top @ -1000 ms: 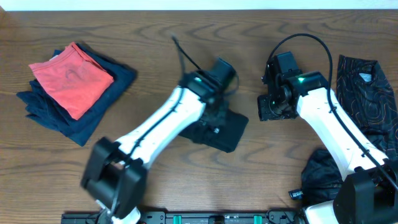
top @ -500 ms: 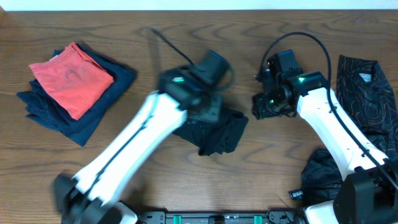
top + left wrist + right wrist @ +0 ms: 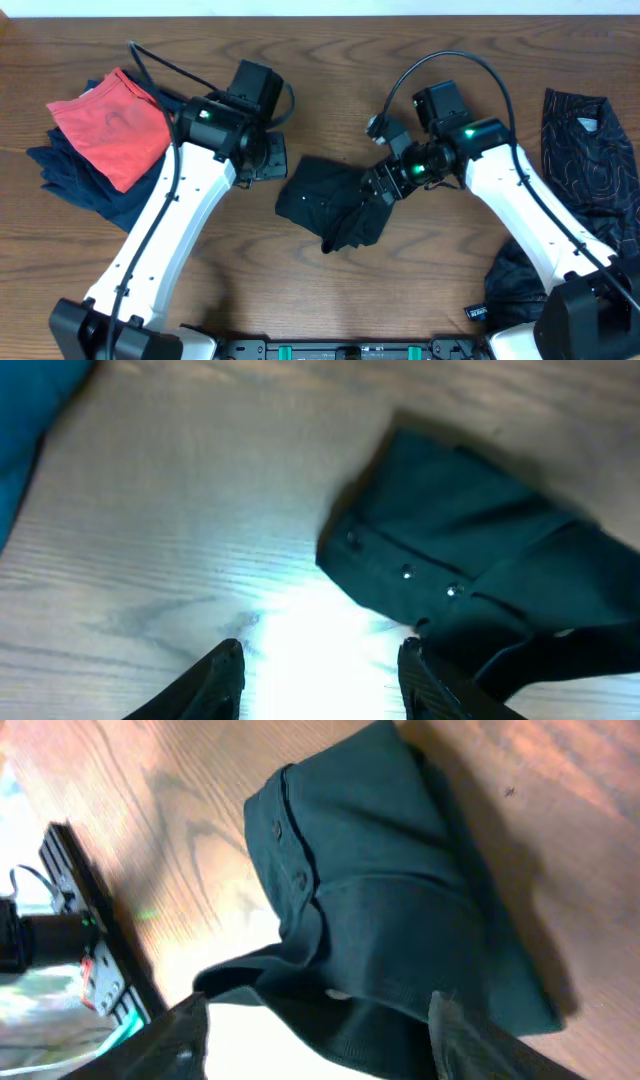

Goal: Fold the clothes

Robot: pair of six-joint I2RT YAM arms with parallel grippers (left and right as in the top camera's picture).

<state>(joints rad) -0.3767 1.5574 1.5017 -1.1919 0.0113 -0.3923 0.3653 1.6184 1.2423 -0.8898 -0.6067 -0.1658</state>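
one table (image 3: 420,295), one black shirt (image 3: 335,205) showing three small buttons (image 3: 405,572). left of the shirt, one pile: a single red piece (image 3: 108,125) over dark blue layers (image 3: 70,175) — their number unclear. right of the shirt, one wavy-lined black garment (image 3: 585,160) and one dark heap (image 3: 515,275). two arms — left arm (image 3: 180,220), right arm (image 3: 520,200).

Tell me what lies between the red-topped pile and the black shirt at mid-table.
The overhead view shows the left tool hanging between the red-topped pile and the black shirt. Otherwise there is only bare table.
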